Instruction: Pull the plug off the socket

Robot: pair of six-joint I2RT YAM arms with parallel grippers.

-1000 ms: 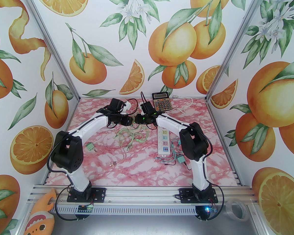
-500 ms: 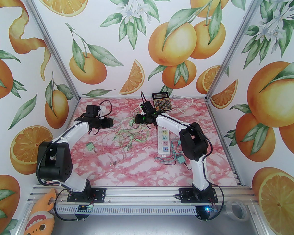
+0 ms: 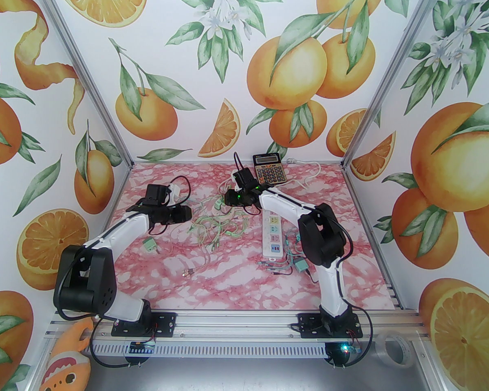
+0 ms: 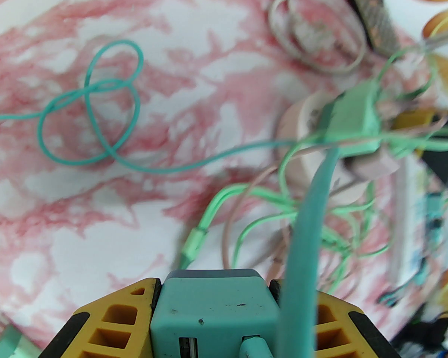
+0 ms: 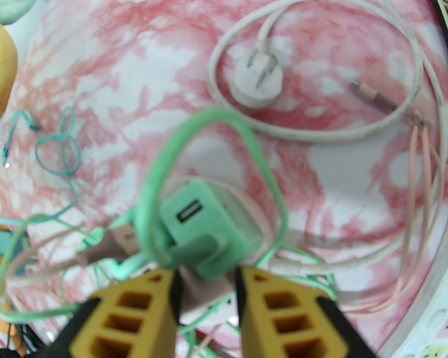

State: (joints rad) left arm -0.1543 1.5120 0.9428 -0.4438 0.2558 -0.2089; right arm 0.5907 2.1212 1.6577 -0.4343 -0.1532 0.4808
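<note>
Surfaces: mostly matt plastic showing here.
Worktop (image 3: 228,283) is looking smooth, marble-print; left tool (image 4: 212,291) and right tool (image 5: 205,274) are showing matt yellow plastic; left adapter (image 4: 209,311) and right adapter (image 5: 212,233) are reading satin mint plastic; white plug (image 5: 255,80) is baring metal prongs.

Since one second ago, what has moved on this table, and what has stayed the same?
The left arm swung left and back toward its base, away from the right arm, jaws shut on a teal adapter. The right arm, holding a pinkish block, the calculator and the power strip stayed put.
</note>
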